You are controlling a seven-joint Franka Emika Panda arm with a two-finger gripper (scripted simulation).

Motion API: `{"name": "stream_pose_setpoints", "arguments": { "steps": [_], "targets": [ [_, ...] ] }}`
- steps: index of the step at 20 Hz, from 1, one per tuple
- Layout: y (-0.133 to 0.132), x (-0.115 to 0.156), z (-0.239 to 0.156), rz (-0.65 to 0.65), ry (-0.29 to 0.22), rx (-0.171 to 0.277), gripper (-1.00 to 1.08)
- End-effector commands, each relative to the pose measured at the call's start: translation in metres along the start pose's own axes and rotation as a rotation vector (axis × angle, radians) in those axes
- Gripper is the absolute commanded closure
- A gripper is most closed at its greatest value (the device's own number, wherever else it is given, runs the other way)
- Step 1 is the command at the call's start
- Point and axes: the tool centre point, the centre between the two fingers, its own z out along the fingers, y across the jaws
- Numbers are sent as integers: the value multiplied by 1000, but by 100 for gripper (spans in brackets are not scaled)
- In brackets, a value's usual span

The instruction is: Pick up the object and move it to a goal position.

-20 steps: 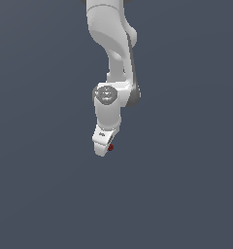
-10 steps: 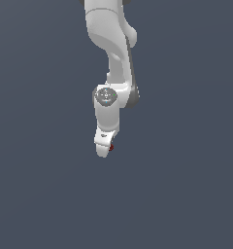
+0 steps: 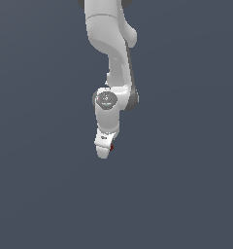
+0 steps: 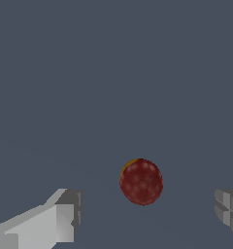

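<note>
The object [image 4: 141, 182] is a small dark red ball with a sliver of orange on one edge. In the wrist view it sits between my two grey fingers [image 4: 60, 221], with a clear gap on each side, nearer one finger than the other. My gripper [image 4: 147, 212] is open and touches nothing. In the exterior view the white gripper [image 3: 105, 151] points down from the arm, and only a speck of the object [image 3: 111, 147] shows at its tip, on the exterior view's right side.
A plain, flat dark grey-blue surface [image 3: 186, 194] fills both views. The white arm [image 3: 111, 58] comes down from the top of the exterior view.
The gripper tip has sunk slightly around the ball, so less of the red shows in the exterior view. The ball has stayed in place.
</note>
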Motion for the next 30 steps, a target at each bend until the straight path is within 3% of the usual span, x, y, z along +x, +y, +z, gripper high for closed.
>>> {"name": "stream_pose_setpoints", "arguments": {
  "steps": [1, 10, 11, 23, 30],
  "targets": [
    [-1, 0, 12, -2, 0, 1, -92],
    [0, 0, 36, -4, 0, 1, -92],
    [0, 0, 36, -4, 0, 1, 108],
    [0, 1, 34, -3, 0, 0, 108],
    [1, 14, 9, -4, 0, 1, 108]
  ]
}}
